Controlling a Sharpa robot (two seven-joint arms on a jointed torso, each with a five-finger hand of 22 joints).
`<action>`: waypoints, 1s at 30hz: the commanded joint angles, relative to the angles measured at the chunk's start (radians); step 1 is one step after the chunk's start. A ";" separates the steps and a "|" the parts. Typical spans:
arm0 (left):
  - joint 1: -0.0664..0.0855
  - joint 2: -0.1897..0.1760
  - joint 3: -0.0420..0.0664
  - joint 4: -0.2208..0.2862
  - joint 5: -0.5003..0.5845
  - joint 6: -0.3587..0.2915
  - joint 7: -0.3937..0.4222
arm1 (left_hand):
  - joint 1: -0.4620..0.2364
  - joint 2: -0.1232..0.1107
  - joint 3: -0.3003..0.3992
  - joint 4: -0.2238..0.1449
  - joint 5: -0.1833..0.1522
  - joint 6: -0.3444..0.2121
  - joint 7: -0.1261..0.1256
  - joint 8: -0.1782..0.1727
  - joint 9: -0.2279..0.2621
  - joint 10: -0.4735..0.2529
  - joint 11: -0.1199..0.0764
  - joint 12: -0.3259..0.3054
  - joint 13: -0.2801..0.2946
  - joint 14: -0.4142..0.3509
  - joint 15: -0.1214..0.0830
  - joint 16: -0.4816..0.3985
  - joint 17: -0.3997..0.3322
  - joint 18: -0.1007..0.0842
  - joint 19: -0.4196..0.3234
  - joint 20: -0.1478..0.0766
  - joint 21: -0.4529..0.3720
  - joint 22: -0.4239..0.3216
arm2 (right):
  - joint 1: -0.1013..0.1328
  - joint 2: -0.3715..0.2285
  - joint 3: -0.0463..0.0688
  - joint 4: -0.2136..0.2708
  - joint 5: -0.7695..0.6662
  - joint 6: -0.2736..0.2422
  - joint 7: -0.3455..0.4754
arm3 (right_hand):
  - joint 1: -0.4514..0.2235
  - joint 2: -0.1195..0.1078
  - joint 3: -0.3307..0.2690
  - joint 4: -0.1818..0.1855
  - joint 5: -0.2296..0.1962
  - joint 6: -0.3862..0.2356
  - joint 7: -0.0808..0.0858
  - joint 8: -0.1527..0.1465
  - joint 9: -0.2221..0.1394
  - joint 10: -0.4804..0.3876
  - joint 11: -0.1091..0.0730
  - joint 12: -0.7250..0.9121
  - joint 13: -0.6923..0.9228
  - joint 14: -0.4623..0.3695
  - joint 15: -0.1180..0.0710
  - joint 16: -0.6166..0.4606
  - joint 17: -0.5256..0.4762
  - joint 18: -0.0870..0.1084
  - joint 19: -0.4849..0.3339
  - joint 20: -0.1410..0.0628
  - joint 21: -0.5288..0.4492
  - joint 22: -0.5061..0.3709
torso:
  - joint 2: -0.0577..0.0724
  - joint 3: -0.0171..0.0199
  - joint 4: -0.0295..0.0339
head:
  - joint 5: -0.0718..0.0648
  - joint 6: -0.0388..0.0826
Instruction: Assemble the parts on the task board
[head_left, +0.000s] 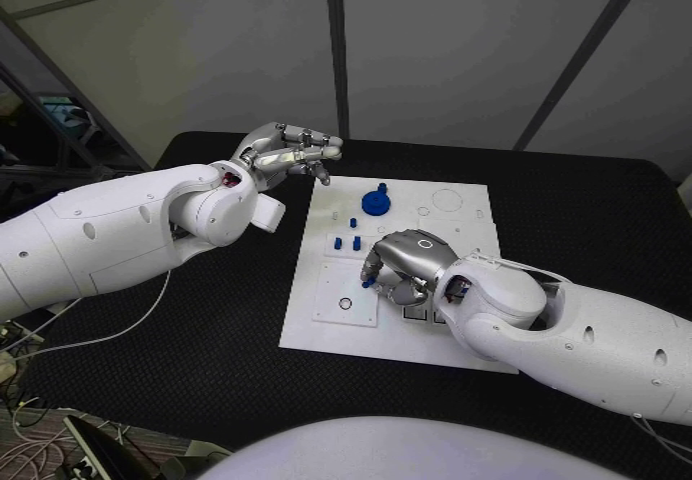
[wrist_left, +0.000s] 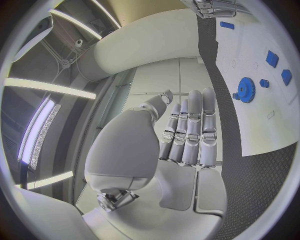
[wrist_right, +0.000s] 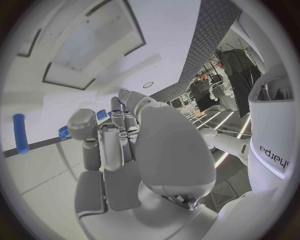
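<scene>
Head view: right hand (head_left: 408, 262) hovers curled over the white task board (head_left: 462, 225), fingertips at a small blue part (head_left: 369, 283); grip unclear. Left hand (head_left: 289, 152) hovers empty, fingers together, over the worktop (head_left: 216, 340) beside the board.

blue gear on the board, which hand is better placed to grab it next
Probably the left. The left hand hovers empty off the task board, near its far left corner, close to the blue gear. The right hand is busy over the board's middle, a small blue part at its fingertips.
</scene>
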 joint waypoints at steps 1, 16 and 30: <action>0.001 0.001 0.001 0.001 0.003 0.012 0.000 | -0.005 0.006 -0.001 0.001 -0.003 -0.002 0.009 0.006 0.001 -0.004 0.002 0.004 -0.002 0.003 0.004 -0.006 -0.001 -0.017 0.005 -0.001 -0.005 -0.001 | 0.001 0.002 0.000 0.001 -0.029 0.030 -0.018 | -0.009 0.004 -0.001 -0.004 0.004 0.006 -0.002 -0.007 0.001 0.009 -0.002 0.001 0.002 0.066 0.001 0.003 0.043 -0.009 0.000 0.003 0.002 -0.001 | 0.000 -0.0001 0.0001 | 0.000 0.000; 0.001 0.002 0.001 0.001 0.003 0.014 -0.006 | -0.007 0.006 -0.002 0.002 -0.003 -0.003 0.009 0.006 0.001 -0.005 0.003 0.004 -0.001 0.003 0.005 -0.006 -0.002 -0.017 0.005 -0.001 -0.006 -0.002 | 0.001 0.020 0.000 0.004 -0.035 0.031 -0.009 | -0.012 0.005 -0.002 -0.004 0.003 0.006 -0.002 -0.007 0.001 0.010 -0.003 0.000 0.002 0.066 0.001 0.003 0.043 -0.009 -0.002 0.003 0.001 -0.002 | 0.000 0.0001 -0.0001 | -0.001 -0.002; 0.002 0.002 0.001 0.001 0.003 0.018 -0.013 | -0.007 0.006 -0.002 0.002 -0.003 -0.004 0.010 0.007 0.000 -0.007 0.003 0.004 -0.001 0.003 0.005 -0.007 -0.003 -0.017 0.005 0.000 -0.007 -0.002 | 0.001 0.030 0.000 -0.008 -0.026 0.067 -0.019 | -0.027 0.004 -0.007 -0.005 -0.003 0.001 -0.001 -0.013 0.000 0.002 -0.001 -0.008 0.002 0.064 0.002 0.001 0.039 -0.008 -0.006 0.005 -0.002 -0.006 | 0.001 -0.0003 0.0004 | -0.001 -0.005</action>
